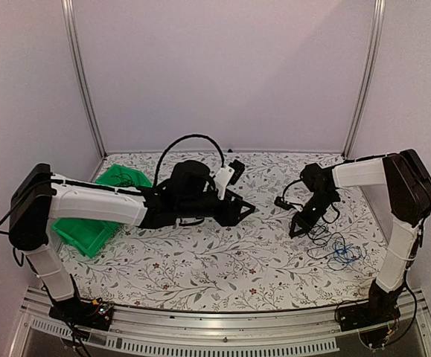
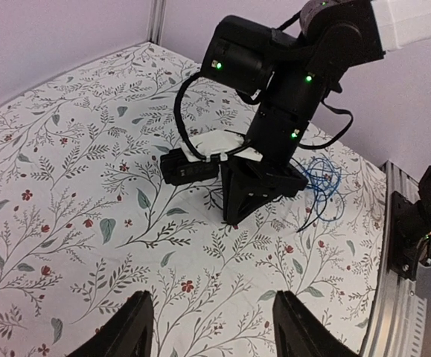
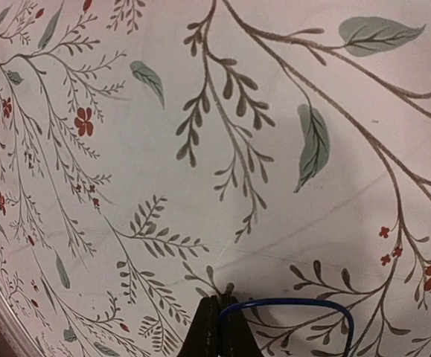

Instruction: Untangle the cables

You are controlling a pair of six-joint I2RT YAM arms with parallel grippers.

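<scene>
My left fingers (image 2: 135, 327) stand wide apart, empty; my right fingers (image 3: 204, 331) pinch the thin blue cable (image 3: 289, 303); beneath lies the smooth floral tablecloth (image 1: 200, 260); at the left, a green plastic bin (image 1: 88, 238), contents unclear; at the right, string-thin dark cables (image 1: 321, 232) lie in loose loops, the blue one's tangle just nearer.

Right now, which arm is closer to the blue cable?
Right. The right tool pinches the blue cable; the left tool hangs open over mid-table, well away from it.
</scene>
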